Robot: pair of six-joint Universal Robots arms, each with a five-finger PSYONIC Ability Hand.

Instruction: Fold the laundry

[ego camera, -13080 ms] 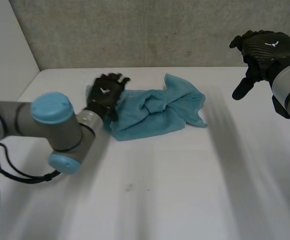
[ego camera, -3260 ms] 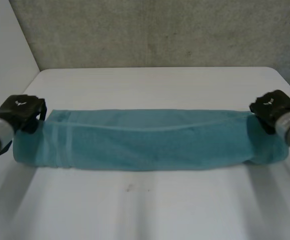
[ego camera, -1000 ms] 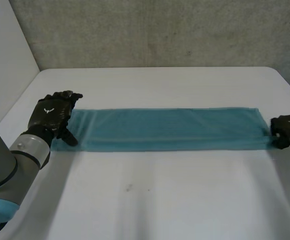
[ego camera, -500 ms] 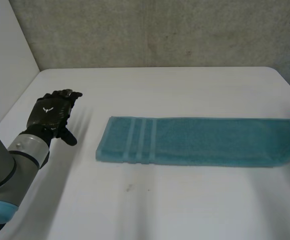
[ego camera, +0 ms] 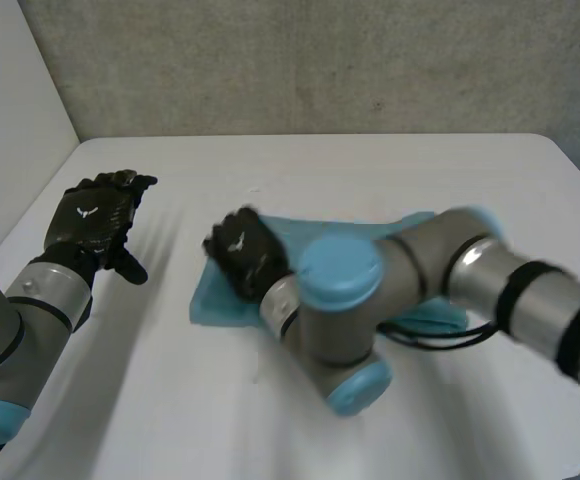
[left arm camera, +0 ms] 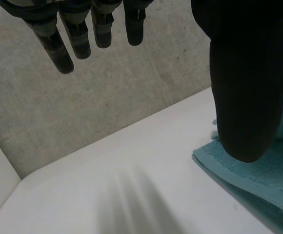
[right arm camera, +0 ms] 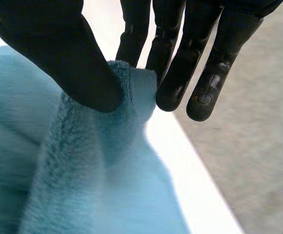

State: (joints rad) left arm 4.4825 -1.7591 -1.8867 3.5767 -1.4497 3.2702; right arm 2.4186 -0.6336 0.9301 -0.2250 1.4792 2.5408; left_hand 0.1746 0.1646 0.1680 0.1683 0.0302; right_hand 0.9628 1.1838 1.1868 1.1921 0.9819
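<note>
Currently the teal towel (ego camera: 215,302) lies mid-table (ego camera: 370,165), with bare surface far and near. The right robot hand (ego camera: 245,255) sits over its left end; the right wrist view shows thumb and fingers (right arm camera: 180,73) pinching an edge. The left robot hand (ego camera: 95,215) hovers open, left of the towel.

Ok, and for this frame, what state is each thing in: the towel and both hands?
Towel: flat on the table, one edge pinched up and held over the end nearest the left hand; fold not finished.
Right hand: shut on the towel, edge pinched between thumb and fingers.
Left hand: open, fingers straight, holding nothing, apart from the towel.
</note>
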